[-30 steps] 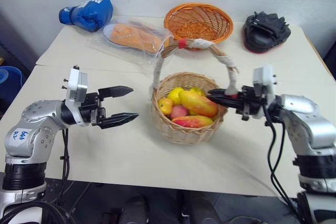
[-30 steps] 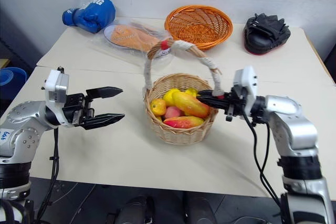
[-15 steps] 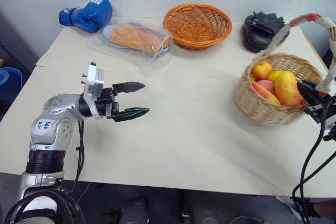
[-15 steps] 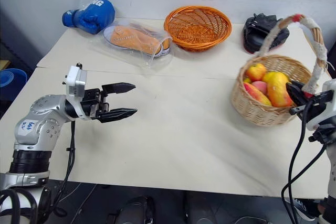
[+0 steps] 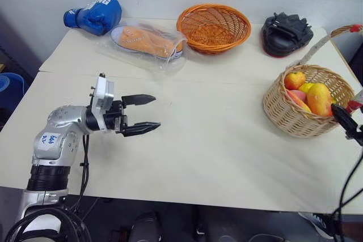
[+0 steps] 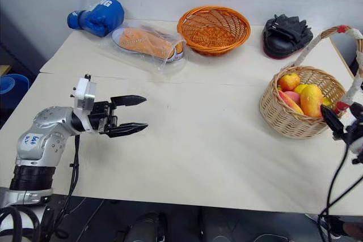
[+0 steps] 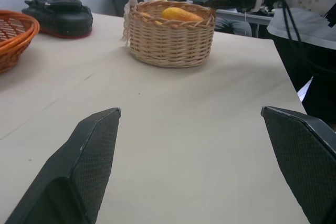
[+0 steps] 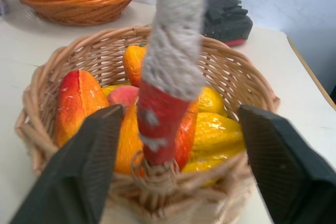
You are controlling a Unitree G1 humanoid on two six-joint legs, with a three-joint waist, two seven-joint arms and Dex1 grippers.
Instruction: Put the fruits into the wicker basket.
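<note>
The wicker basket (image 6: pixel 302 103) stands at the right edge of the counter (image 6: pixel 204 140), holding the fruits (image 8: pixel 131 124): mango-like ovals, yellow pieces and a pink peach, all within the rim. No fruit is seen loose on the counter, so the task is judged essentially complete. The right pincer (image 8: pixel 178 177) sits at the basket's near side with its fingers spread on either side of the handle's red-taped end, not clamped on it. The left pincer (image 5: pixel 142 113) hovers over bare counter well apart, fingers spread and empty. Behind lie an orange woven bowl (image 5: pixel 214 26), a blue boxing glove (image 5: pixel 93 14), a plastic-wrapped orange item (image 5: pixel 144 39) and a black pad (image 5: pixel 287 33).
</note>
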